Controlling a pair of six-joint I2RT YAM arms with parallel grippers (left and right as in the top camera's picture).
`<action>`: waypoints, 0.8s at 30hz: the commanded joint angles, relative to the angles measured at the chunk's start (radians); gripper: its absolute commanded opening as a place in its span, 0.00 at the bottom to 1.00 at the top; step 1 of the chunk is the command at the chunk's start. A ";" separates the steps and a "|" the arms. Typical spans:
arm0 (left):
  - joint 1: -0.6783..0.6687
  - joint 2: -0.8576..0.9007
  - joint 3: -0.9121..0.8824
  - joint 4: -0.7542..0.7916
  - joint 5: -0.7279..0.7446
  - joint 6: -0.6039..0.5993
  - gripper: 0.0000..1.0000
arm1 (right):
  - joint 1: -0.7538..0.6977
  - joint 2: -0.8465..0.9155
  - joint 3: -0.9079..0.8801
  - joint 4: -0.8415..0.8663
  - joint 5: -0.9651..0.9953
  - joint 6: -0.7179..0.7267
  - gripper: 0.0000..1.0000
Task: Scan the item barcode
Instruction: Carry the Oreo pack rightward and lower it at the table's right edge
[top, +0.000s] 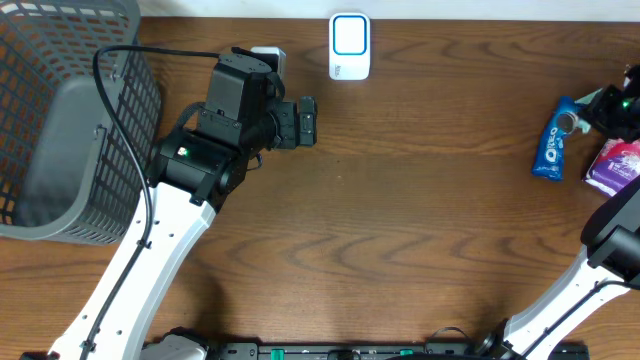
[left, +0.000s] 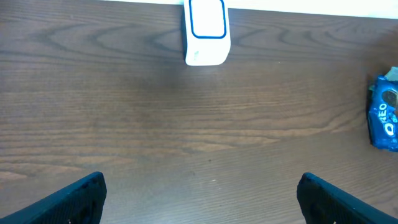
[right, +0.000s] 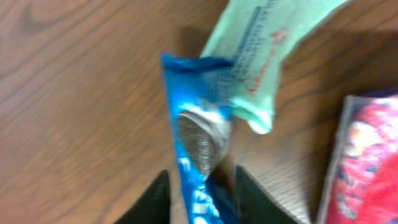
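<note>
A blue Oreo packet (top: 553, 142) lies on the wooden table at the far right. In the right wrist view the Oreo packet (right: 196, 137) runs between my right gripper's (right: 202, 180) two dark fingers, and a gap shows beside it, so the jaws stand open around it. From overhead the right gripper (top: 588, 116) sits at the packet's upper end. The white scanner with a blue square (top: 349, 45) stands at the table's far edge. My left gripper (top: 308, 120) hovers left of centre, open and holding nothing, facing the scanner (left: 206, 31).
A grey mesh basket (top: 60, 120) fills the far left. A pink packet (top: 612, 165) lies right of the Oreo packet, and a pale green packet (right: 261, 50) rests against the Oreo packet's top end. The left wrist view also catches the Oreo packet (left: 384, 121).
</note>
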 joint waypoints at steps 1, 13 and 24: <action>0.003 0.003 0.019 -0.002 -0.013 -0.005 0.98 | -0.002 -0.014 0.008 -0.014 0.056 -0.006 0.38; 0.003 0.003 0.019 -0.002 -0.013 -0.005 0.98 | 0.087 -0.012 -0.095 -0.001 -0.180 -0.096 0.16; 0.003 0.003 0.019 -0.002 -0.013 -0.005 0.98 | 0.152 -0.012 -0.349 0.288 0.091 0.026 0.05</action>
